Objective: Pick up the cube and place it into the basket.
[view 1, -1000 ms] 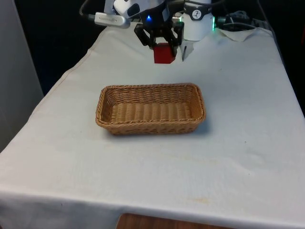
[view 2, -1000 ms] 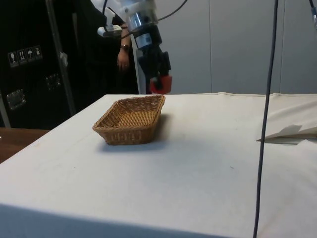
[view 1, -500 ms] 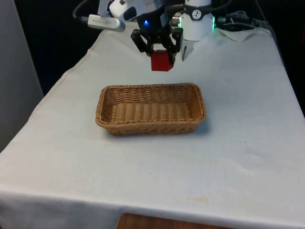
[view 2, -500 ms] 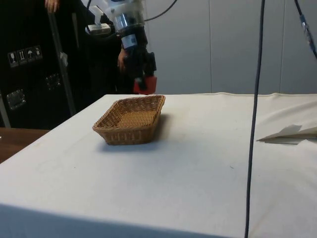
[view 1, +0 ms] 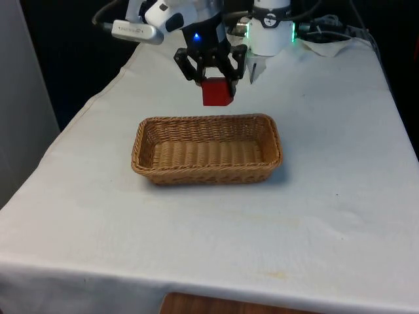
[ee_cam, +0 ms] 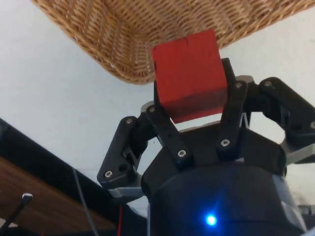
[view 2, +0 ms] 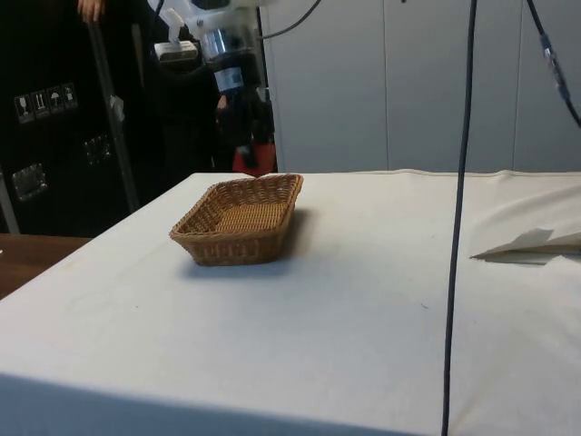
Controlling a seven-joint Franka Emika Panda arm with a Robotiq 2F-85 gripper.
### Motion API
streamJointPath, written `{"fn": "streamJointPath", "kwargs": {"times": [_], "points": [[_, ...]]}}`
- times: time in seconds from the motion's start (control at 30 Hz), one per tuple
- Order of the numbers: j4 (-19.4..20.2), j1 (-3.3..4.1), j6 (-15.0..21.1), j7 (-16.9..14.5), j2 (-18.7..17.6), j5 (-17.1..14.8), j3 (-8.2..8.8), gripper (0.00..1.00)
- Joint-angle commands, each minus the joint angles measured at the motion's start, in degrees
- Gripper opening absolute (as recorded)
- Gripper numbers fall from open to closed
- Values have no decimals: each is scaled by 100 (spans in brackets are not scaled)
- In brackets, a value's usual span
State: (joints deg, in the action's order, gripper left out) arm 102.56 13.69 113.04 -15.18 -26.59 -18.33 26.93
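Note:
A red cube [view 1: 217,91] hangs in the air with my gripper [view 1: 216,84] shut on it. It is held just beyond the far rim of the wicker basket [view 1: 145,154], towards the front view's right of that rim's middle. In the side view the cube [view 2: 253,160] shows red behind the basket's far end [view 2: 272,186], below my gripper [view 2: 243,145]. The wrist view has the cube [ee_cam: 189,73] pinched between the two black fingers [ee_cam: 162,129], with the basket's woven wall [ee_cam: 123,34] right behind it.
White cloth covers the table [view 1: 340,170]. A folded white cloth [view 2: 536,243] lies at the side view's right. A black cable [view 2: 457,218] hangs down through the side view. A person's hand [view 2: 89,9] rests on a pole behind the table.
My gripper has carried the cube lower and towards the front view's left, closer to the basket's far rim. The basket has not moved.

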Motion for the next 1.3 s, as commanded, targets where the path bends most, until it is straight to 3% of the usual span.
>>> {"fn": "streamJointPath", "kwargs": {"times": [0.0,0.13,0.17,0.33,0.43,0.47,0.77,0.93,0.97,1.2,1.23,1.27], "points": [[46,-17,172,-109,6,-52,-11,3],[138,-17,453,-286,6,-80,-11,3],[120,-6,344,-229,0,-34,6,3],[252,-17,796,-435,-11,-103,-17,3],[321,-11,968,-493,-17,-126,-34,3],[304,0,877,-453,-17,-63,-6,3],[447,-11,1478,-733,-92,-223,-74,3],[481,-17,1759,-900,-206,-332,-103,3],[470,6,1673,-859,-206,-275,-63,3],[441,-34,2080,-1146,-521,-521,-155,3],[470,6,2011,-1077,-476,-453,-97,3],[424,-34,2120,-1180,-567,-556,-155,3]]}}
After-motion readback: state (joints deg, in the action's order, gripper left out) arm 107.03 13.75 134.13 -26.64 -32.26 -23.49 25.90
